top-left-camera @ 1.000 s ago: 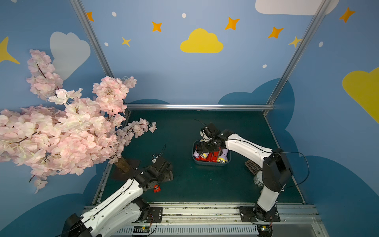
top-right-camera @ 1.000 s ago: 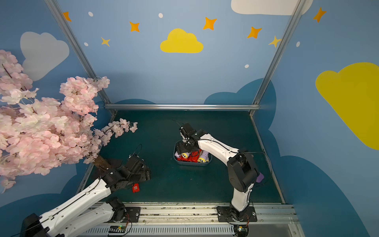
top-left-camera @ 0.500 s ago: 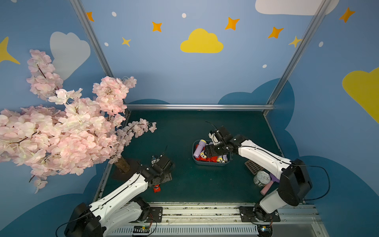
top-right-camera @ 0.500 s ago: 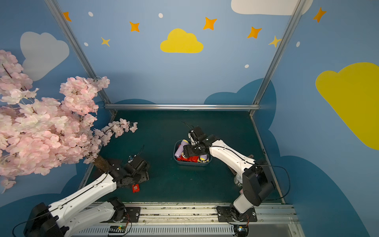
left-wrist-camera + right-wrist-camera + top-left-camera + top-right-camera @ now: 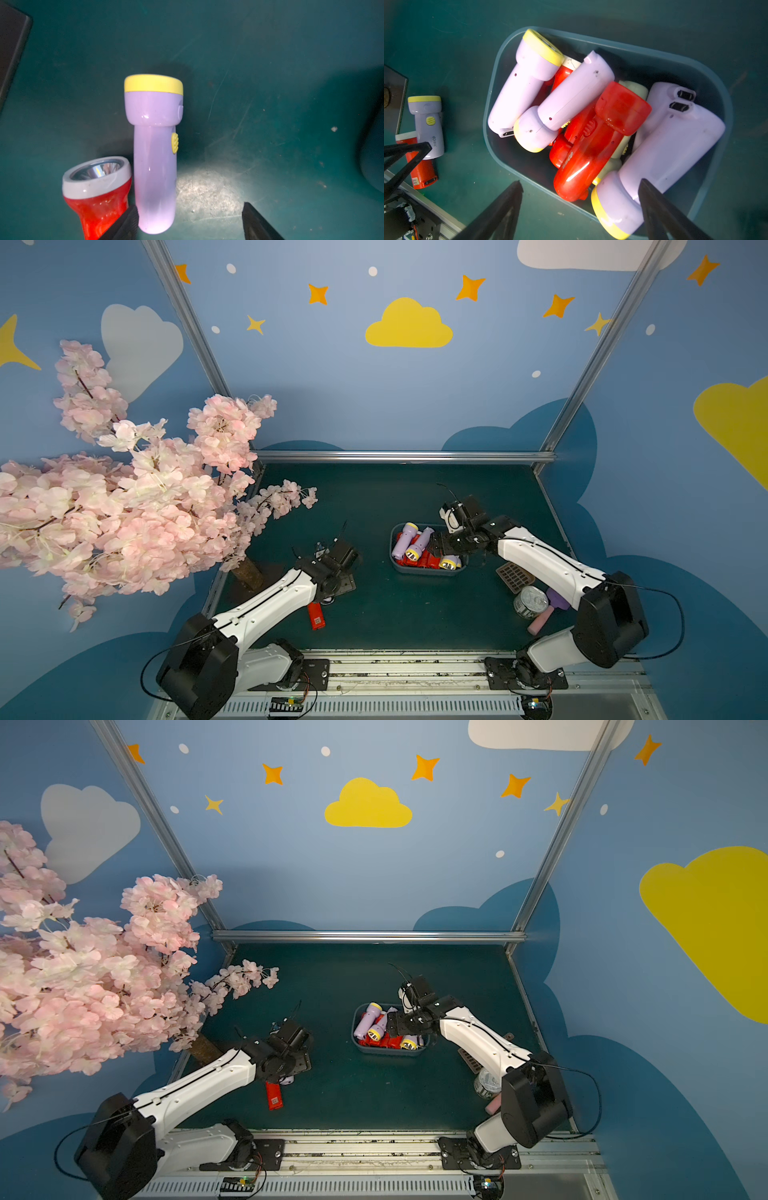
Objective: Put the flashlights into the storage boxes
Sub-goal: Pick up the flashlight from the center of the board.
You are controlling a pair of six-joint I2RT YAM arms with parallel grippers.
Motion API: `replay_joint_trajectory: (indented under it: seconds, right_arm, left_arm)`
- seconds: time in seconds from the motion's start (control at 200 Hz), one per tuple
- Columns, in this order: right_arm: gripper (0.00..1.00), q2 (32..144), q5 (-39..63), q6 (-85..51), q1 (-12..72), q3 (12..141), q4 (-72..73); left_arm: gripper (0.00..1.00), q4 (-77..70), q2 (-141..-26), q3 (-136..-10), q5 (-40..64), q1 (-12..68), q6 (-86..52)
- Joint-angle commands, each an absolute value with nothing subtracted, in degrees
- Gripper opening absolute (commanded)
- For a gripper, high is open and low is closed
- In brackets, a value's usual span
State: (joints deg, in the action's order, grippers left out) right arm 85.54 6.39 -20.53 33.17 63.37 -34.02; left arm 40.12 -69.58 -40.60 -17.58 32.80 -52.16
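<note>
- Our left tool (image 5: 189, 206) is spread wide and sits low over the tabletop (image 5: 270, 62), pinching nothing yet.
- The lilac flashlight (image 5: 154, 153) lies flat with its tail end inside that gap. It's snug against one finger, and the other finger is well clear.
- We reckon the tool straddles the handle end on purpose. The narrow round barrel is the easy bit to clamp, and the flared head isn't.
- The red flashlight (image 5: 97, 193) lies just outside that same finger, right beside the lilac one. That's our worry, since closing up could nudge it or catch it.
- Our right tool (image 5: 579, 181) is spread too and carries nothing. It hangs over the near side of the storage box (image 5: 415, 571), with the pile directly beneath it.
- The box is a shallow blue-grey plastic bin with rounded corners. The lilac and red flashlights in it lie criss-cross, and a pale yellow one (image 5: 636, 88) is buried underneath.
- It looks pretty heaped to us, so we'd guess the last two get laid on top rather than slotted in.
- Everything is hard, glossy plastic. The red looks a bit see-through, with a pale ring round a shiny reflector. The lilac is opaque, with a yellow head ring and a ribbed yellow switch.
- Slick round bodies like these will probably roll or slip.
- The tabletop is dull dark green and scuffed.
</note>
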Motion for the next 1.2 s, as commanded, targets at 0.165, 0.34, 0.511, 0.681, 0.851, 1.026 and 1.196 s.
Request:
replay_joint_trajectory:
  seconds: [0.165, 0.34, 0.511, 0.681, 0.851, 1.026, 1.196]
  right_arm:
    - [0.88, 84.99, 6.59, -20.56, 32.66, 62.41, -34.27]
    - [0.88, 84.98, 6.51, -20.83, 32.65, 62.89, -34.79]
    - [0.88, 84.78, 6.52, -21.44, 32.70, 63.10, -35.24]
    - [0.88, 84.41, 5.99, -22.32, 33.06, 63.22, -35.98]
    - [0.88, 84.09, 4.86, -23.00, 33.65, 63.65, -36.91]
    - [0.88, 84.18, 4.05, -23.47, 34.37, 64.32, -37.52]
    - [0.88, 85.02, 3.63, -23.64, 35.05, 65.31, -37.97]
  left_arm:
    - [0.78, 37.51, -70.15, -38.59, -16.35, 29.93, -49.45]
    - [0.78, 35.37, -70.20, -36.37, -15.03, 28.76, -48.69]
    - [0.78, 33.11, -70.99, -34.92, -13.96, 27.58, -47.55]
    - [0.78, 30.65, -72.64, -34.19, -12.65, 26.61, -46.20]
    - [0.67, 29.27, -74.09, -34.05, -12.14, 25.72, -44.92]
    - [0.60, 28.22, -75.05, -33.85, -11.34, 25.14, -44.39]
    - [0.47, 28.20, -75.33, -33.93, -10.65, 25.05, -44.03]
